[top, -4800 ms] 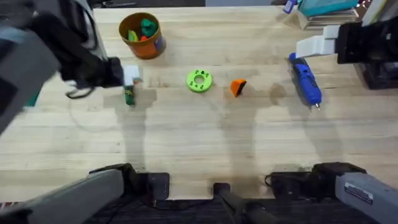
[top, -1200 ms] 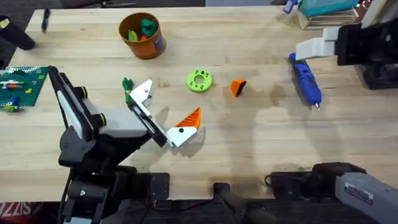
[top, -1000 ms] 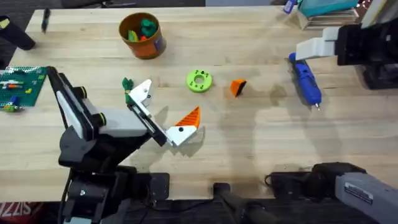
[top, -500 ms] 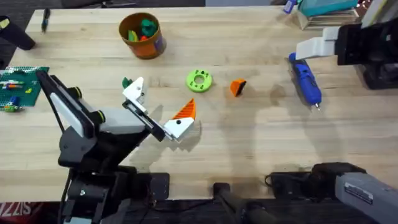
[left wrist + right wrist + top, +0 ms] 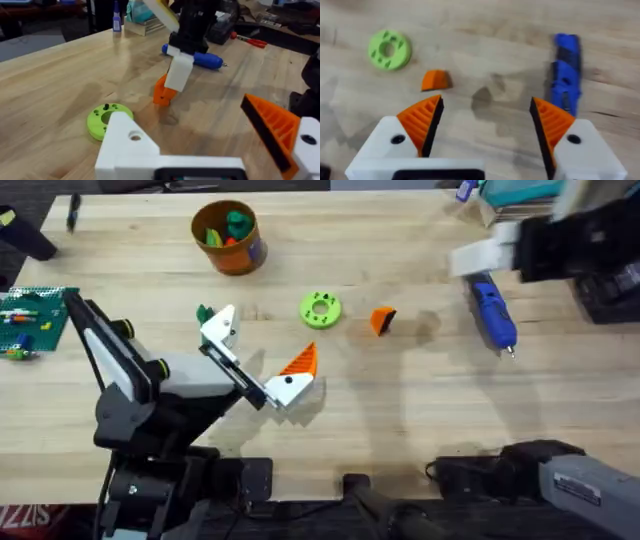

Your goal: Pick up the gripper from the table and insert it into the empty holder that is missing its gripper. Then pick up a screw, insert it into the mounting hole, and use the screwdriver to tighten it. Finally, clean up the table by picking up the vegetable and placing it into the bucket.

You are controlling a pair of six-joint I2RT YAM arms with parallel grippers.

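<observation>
Below rt gripper (image 5: 485, 125), jaws wide & empty: orange gripper (image 5: 435, 80) on table, not picked yet. Left gripper (image 5: 258, 358) open, holder (image 5: 219, 330) tipless. Screw, screwdriver (image 5: 491, 310), veg (image 5: 204, 313) to bucket (image 5: 227, 237) all left

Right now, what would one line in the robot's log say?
left gripper: open, one finger lacks its pad | right gripper: open above table | gripper: on table | screwdriver: untouched
</observation>
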